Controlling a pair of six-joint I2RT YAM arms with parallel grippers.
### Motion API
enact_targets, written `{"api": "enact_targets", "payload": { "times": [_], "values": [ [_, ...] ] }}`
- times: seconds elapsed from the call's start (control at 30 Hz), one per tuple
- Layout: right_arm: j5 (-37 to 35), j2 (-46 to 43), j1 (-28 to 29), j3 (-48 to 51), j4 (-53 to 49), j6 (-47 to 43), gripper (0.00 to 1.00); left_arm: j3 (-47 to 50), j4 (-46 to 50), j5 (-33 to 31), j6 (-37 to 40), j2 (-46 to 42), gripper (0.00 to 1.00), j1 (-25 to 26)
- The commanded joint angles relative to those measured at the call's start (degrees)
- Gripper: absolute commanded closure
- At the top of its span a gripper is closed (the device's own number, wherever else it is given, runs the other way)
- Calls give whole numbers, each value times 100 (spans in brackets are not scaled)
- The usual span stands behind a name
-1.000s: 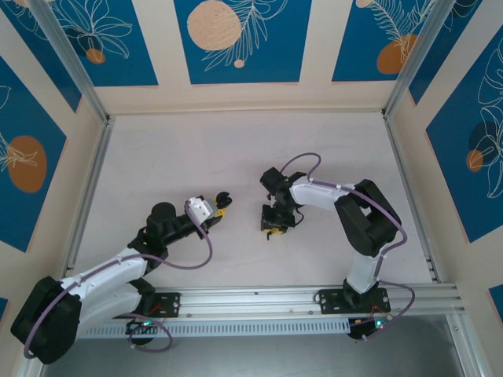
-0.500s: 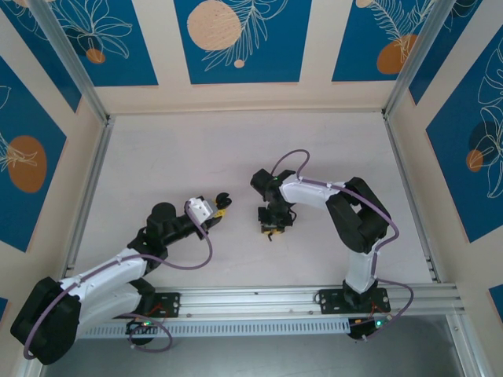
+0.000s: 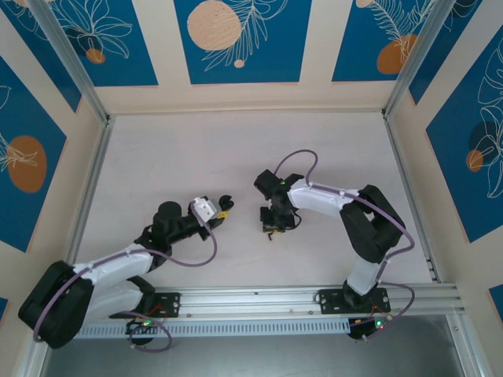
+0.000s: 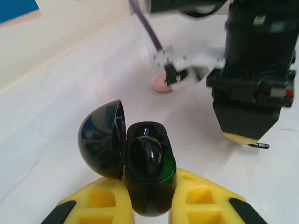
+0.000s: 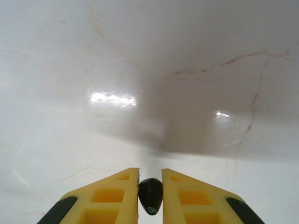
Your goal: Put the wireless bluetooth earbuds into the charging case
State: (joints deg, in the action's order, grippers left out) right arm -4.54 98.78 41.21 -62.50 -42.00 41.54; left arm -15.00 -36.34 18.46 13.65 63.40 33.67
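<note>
The black round charging case (image 4: 145, 158) stands with its lid (image 4: 100, 140) swung open to the left, and a glossy black earbud (image 4: 145, 151) sits in its well. My left gripper (image 4: 150, 183) is shut on the case's lower half, its yellow fingers (image 4: 100, 200) on either side. In the top view the left gripper (image 3: 222, 206) holds the case (image 3: 226, 199) left of centre. My right gripper (image 5: 150, 173) is shut on a small black earbud (image 5: 150, 195) just above the table. From above, the right gripper (image 3: 273, 227) points down a short way right of the case.
A small pale pink rounded thing (image 4: 162, 84) lies on the white marbled table (image 3: 236, 149) beyond the case, close to the right arm's wrist (image 4: 259, 70). Metal frame rails (image 3: 409, 188) and patterned walls border the table.
The right gripper's jaws have closed on the black earbud, and the right arm shifted slightly. The left arm held the case nearly in place.
</note>
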Motion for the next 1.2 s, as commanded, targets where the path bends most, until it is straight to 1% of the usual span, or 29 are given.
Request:
{"api": "enact_targets", "payload": {
  "times": [0.0,0.2,0.37,0.53,0.77,1.17],
  "values": [
    [22,-478,-102,275,686,178,83,81,-969,309,-370,531,86,74],
    [133,-1011,-368,702,2034,76,84,-71,-2334,471,-864,1836,87,169],
    [307,-1124,-525,755,2928,-142,84,-257,-3426,518,-1332,2840,88,250],
    [410,-1184,-545,826,3605,-273,85,-336,-4362,510,-1802,3581,88,261],
    [612,-1268,-527,1065,4406,-295,85,-555,-4430,520,-2029,3855,88,297],
    [572,-1688,-482,1468,4986,-380,85,-786,-4426,448,-2451,4067,88,297]
  ]
}}
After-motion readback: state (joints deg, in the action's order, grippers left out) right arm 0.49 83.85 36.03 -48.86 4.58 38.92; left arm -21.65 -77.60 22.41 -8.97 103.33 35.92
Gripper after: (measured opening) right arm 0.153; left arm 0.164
